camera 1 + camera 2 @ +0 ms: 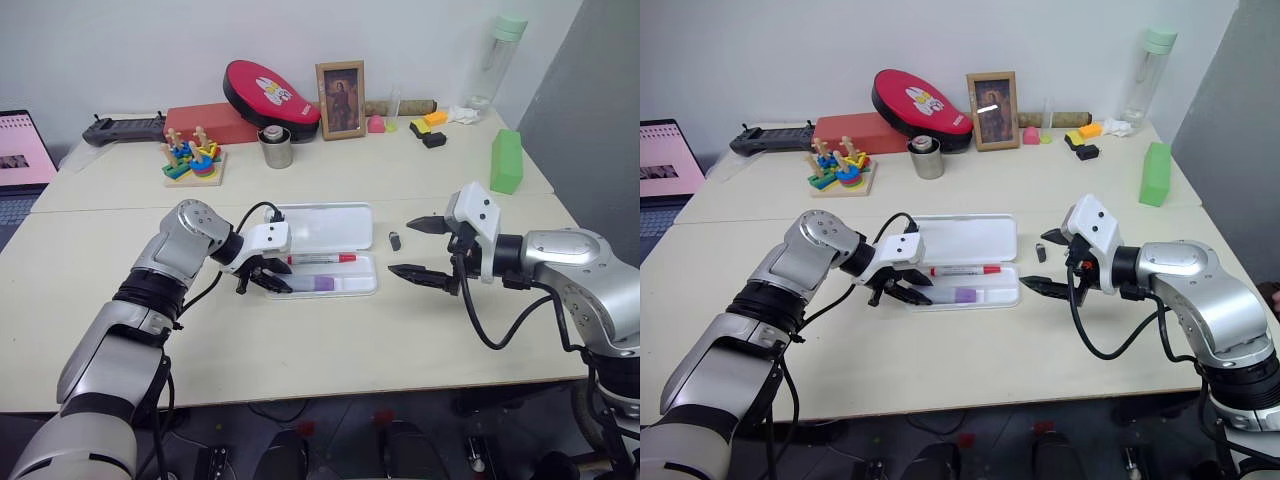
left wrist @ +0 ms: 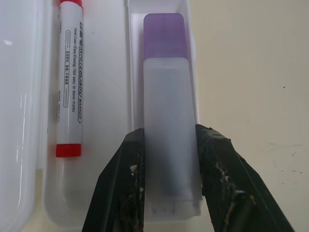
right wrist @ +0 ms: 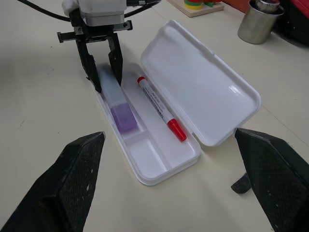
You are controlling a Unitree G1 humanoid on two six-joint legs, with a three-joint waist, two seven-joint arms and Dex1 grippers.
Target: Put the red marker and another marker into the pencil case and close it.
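On the table in the head view, the pencil case (image 1: 325,262) lies open, the red marker (image 1: 322,259) already in its tray. In the left wrist view, the left gripper (image 2: 169,159) clamps the purple-capped marker (image 2: 169,121) inside the near compartment; releasing comes next. In the right wrist view, the right gripper (image 3: 176,179) hangs spread wide, holding nothing, ready for the lid (image 3: 200,79).

Glossy white plastic pencil case (image 3: 203,82) — frosted, translucent marker (image 2: 171,125) body — matt tabletop (image 1: 300,340).

Two markers (image 3: 159,110), one pencil case (image 3: 203,79).
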